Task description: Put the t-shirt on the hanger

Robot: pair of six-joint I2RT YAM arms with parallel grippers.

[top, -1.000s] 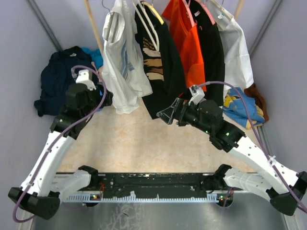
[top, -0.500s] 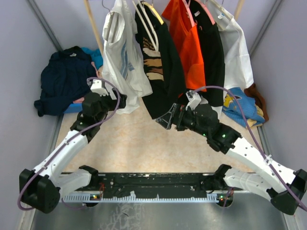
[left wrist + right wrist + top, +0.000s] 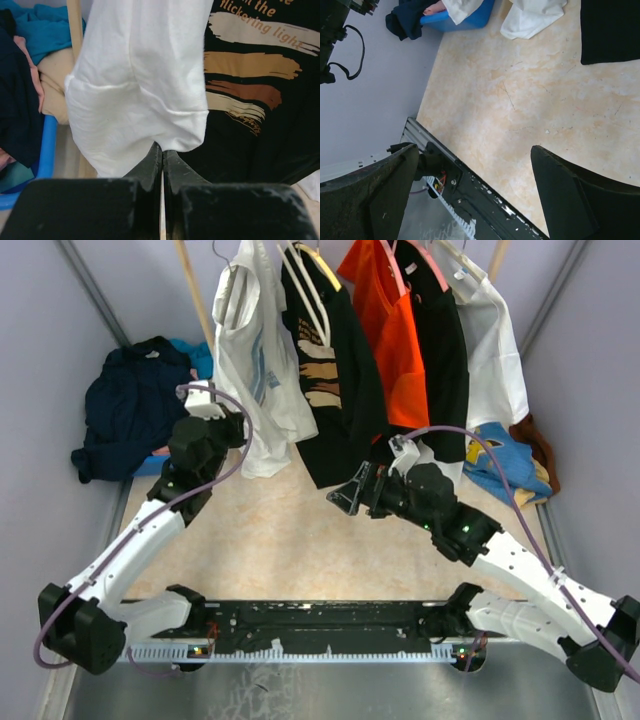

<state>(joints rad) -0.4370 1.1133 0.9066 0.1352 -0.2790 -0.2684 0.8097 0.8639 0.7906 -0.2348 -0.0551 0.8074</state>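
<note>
On the rail at the back, the t-shirt [image 3: 255,365] hangs from the hanger [image 3: 226,280], leftmost in the row, beside a black shirt [image 3: 250,100]. The black shirt's cream lettering reads "…ickering light" above cream, tan and rust brush strokes. The rest of the line is cut off at the top edge of the left wrist view. On the line above, "the" can also be read. The left gripper [image 3: 160,149] has its fingers pressed together, tips right at the t-shirt's lower hem. Whether any fabric is caught between them cannot be told. Half a second ago this gripper sat lower and just right of where it is now. A second ago it was farther left, near the navy pile [image 3: 130,400]. The right gripper [image 3: 474,149] is spread wide over bare floor and has barely shifted over that second.
</note>
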